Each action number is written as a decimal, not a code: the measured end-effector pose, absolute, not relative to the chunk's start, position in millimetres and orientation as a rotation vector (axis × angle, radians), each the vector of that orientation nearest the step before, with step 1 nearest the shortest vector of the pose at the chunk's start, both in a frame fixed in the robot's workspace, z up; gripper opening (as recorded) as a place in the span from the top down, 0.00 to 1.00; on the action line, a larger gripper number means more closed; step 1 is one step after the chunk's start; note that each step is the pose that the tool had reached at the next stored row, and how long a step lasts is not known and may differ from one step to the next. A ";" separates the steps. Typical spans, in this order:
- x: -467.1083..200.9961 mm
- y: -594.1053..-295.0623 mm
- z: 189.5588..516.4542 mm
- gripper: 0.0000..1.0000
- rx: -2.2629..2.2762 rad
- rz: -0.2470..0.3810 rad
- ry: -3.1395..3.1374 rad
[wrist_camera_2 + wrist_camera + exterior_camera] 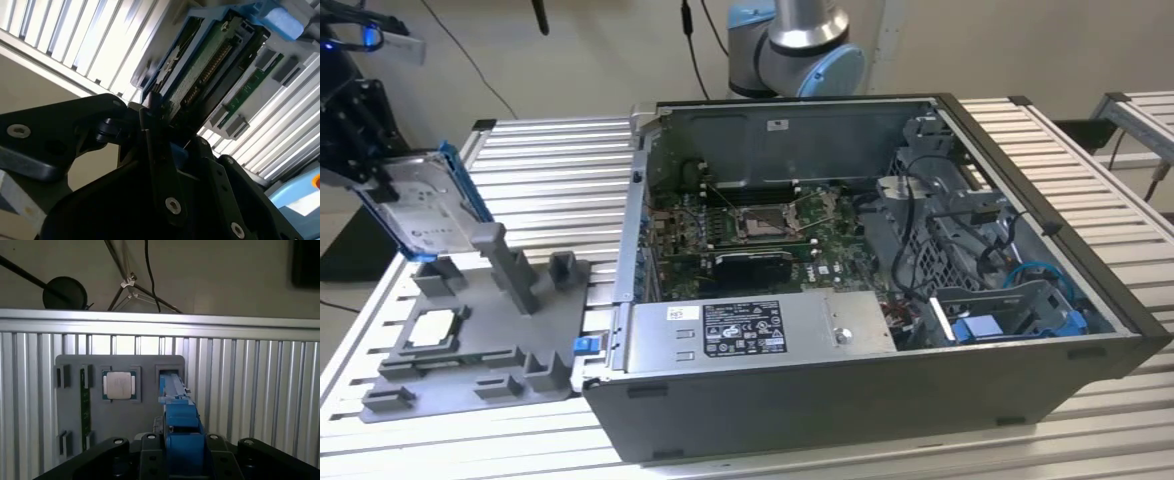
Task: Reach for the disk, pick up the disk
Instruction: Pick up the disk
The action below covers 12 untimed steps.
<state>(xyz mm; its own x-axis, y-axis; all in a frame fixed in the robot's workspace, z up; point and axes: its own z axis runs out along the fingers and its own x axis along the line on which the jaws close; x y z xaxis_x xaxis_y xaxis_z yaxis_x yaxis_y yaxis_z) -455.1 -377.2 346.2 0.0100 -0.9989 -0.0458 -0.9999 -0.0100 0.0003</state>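
Disk (427,215) stands on edge, tilted, clamped in the gripper (384,185), with its lower end just over the grey fixture (480,350) below the gripper. A clean lift probably wants a straight pull along the slot, so the blue bracket (182,422) cannot snag. The jaws are nearly closed, pinching that bracket on both sides; the open computer case (854,250) sits well apart

No print is legible. Printed labels stand on the disk (418,208), the grey box (761,328), and a small sticker (778,125) inside the case (854,405).
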 end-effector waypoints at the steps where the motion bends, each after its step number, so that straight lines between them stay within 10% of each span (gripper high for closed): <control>1: -455.1 -377.2 350.7 1.00 -2.210 0.051 2.187; 12: -455.2 -377.1 370.2 1.00 -2.209 0.048 2.187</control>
<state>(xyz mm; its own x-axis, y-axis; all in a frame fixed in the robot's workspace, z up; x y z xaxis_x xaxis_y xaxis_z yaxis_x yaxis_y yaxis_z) -455.2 -377.1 370.2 0.0101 -0.9989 -0.0448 -0.9999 -0.0100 -0.0010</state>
